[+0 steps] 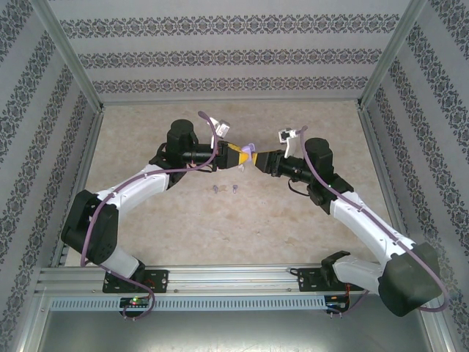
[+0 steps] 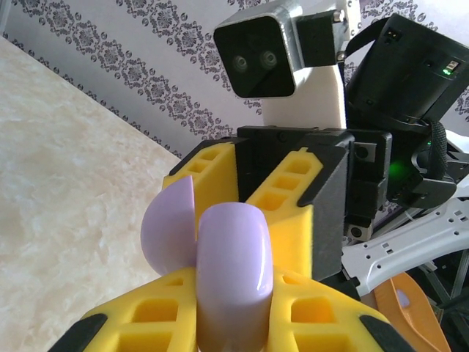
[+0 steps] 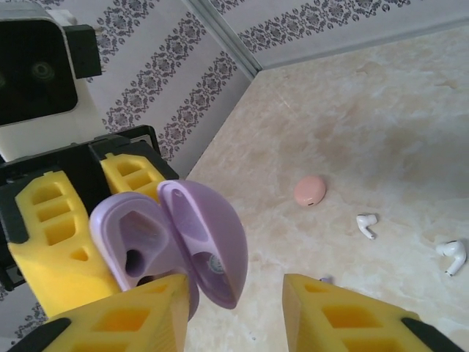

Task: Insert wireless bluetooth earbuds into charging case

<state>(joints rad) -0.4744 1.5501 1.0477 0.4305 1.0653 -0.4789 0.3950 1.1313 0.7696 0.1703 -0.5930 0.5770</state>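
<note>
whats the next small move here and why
Probably back the right gripper off and lower it toward the white earbuds: the left gripper holds the purple case open, its sockets look empty, and the right jaws are apart, holding nothing.

Lab enclosure: aluminium frame (image 1: 234,279), patterned walls (image 1: 234,44)

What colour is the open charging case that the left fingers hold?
The charging case is light purple, clearest in the right wrist view.
</note>
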